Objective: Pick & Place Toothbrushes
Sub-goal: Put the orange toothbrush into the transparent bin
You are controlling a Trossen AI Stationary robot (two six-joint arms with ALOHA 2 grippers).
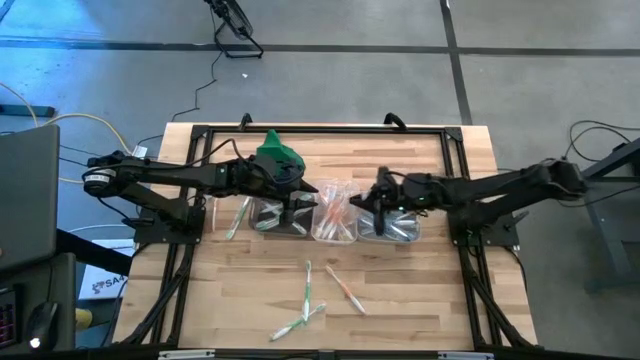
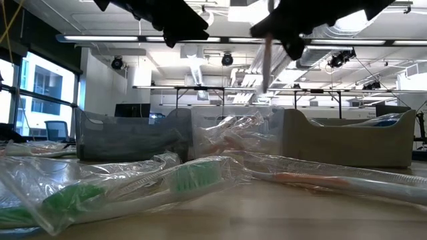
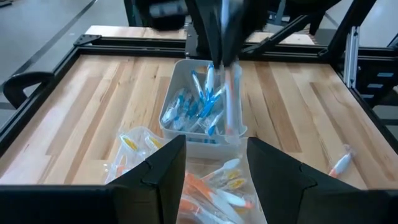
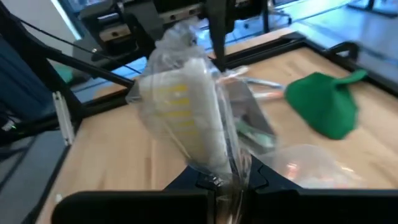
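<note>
Risk: right gripper (image 4: pixel 227 180), pinching a wrapped yellow-white toothbrush (image 4: pixel 186 118) above the right tub (image 1: pixel 388 228), probably grips mostly wrapper, so it could slip out early. Left gripper (image 3: pixel 211 165) spread, hovering over the middle tub (image 1: pixel 333 226). Loose toothbrushes (image 1: pixel 305 295) lie near.

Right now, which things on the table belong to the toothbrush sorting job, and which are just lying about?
Job:
- thin wrapped plastic toothbrushes loose on the wood
- wrapped toothbrush in the shut right claw
- three small rectangular tubs
- open left claw

Lying about:
- solid green cloth-like lump
</note>
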